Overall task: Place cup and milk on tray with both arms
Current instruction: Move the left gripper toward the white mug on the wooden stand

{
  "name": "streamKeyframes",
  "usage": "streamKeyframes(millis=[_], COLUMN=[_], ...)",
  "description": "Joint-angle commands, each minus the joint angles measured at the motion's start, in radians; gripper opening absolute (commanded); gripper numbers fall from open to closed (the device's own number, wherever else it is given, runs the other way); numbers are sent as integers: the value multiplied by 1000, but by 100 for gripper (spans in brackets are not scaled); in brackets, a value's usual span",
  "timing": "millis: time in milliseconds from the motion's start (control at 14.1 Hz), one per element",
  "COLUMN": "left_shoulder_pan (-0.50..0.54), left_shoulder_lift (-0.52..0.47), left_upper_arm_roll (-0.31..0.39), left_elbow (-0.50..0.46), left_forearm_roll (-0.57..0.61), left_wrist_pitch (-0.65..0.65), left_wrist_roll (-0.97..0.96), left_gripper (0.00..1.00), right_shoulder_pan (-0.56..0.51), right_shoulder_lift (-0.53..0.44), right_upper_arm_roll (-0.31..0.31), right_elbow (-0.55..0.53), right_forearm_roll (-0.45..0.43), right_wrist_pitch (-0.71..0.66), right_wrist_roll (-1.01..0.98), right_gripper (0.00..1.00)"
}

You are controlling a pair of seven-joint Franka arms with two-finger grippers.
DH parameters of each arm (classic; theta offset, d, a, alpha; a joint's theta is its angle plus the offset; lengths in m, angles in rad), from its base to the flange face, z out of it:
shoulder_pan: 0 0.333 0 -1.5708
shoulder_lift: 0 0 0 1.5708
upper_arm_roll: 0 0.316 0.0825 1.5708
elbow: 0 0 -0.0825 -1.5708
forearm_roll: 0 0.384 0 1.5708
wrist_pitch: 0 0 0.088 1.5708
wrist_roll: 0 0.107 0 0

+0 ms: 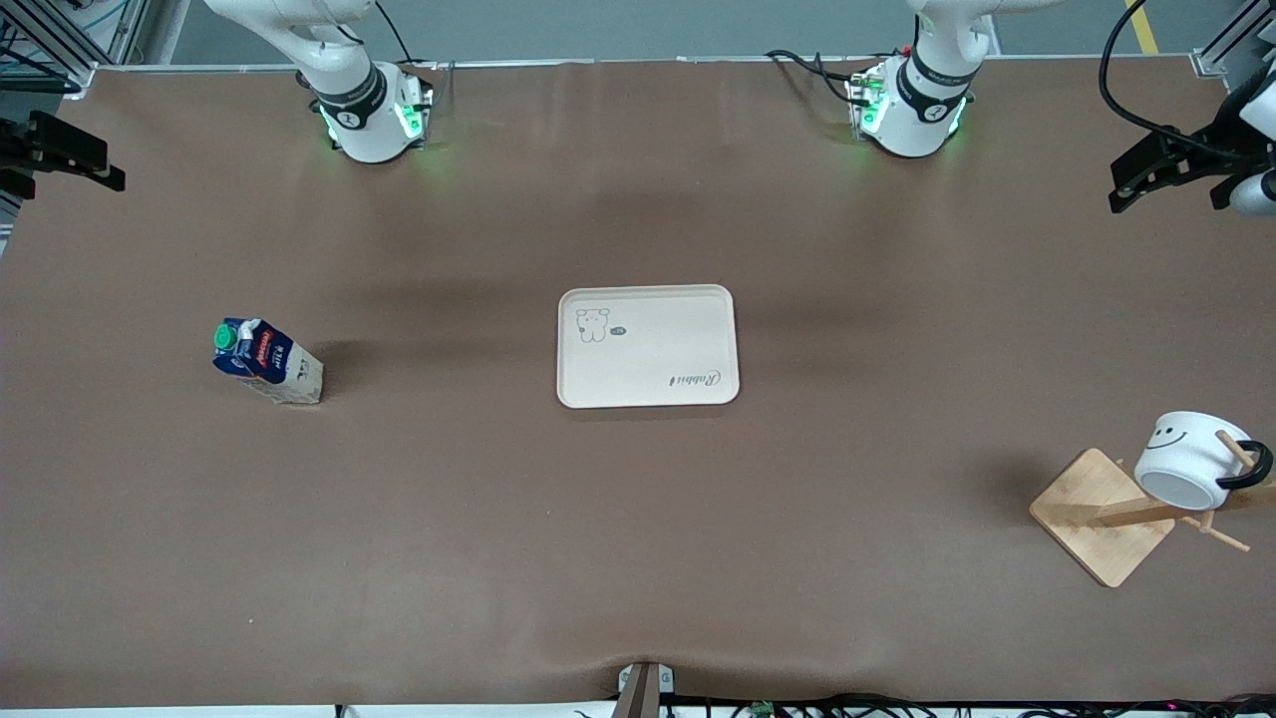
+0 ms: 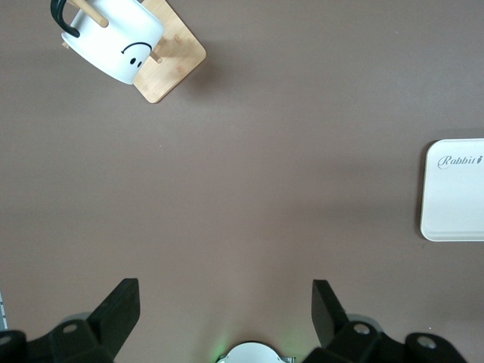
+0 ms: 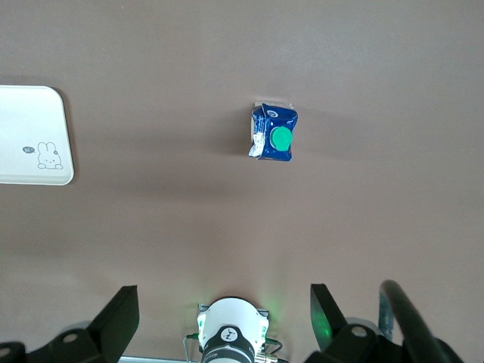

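While both arms wait high above the brown bench [image 1: 638, 558], we see nothing held in either tool. Our left tool [image 2: 225, 314] hangs over bare bench at the left arm's end, its two black fingers [image 2: 117, 310] spread wide apart. Our right tool [image 3: 224, 316] hangs the same way at the right arm's end, its fingers [image 3: 119, 314] spread wide with nothing between them.

We see the cream tray [image 1: 648, 346] lying flat at the middle of the bench, with nothing on it. The milk carton [image 1: 267, 362] stands upright on the bench toward the right arm's end, well apart from the tray, its green cap [image 3: 281, 138] on top. The white cup [image 1: 1192, 459] with its smiley face hangs tilted on a peg of the wooden rack [image 1: 1102, 516] toward the left arm's end, nearer to the front camera than the tray.
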Motion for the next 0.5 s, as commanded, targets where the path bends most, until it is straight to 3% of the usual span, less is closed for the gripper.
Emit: streamKeyframes(millis=[0, 427], left_shoulder_pan=[7, 109], left_shoulder_lift=[10, -9], left_upper_arm_roll=[1, -2], left_elbow=[15, -90], left_forearm_roll=[11, 2], left_wrist_pitch=[22, 230], left_wrist_roll=[-6, -6], left_gripper=[100, 100], right_shoulder_pan=[-19, -28], right_shoulder_lift=[-9, -9], right_upper_arm_roll=[8, 7], right_elbow=[-13, -14], right_forearm_roll=[19, 20], right_wrist_pitch=[-18, -28], right_wrist_roll=[3, 3], right_gripper=[100, 100])
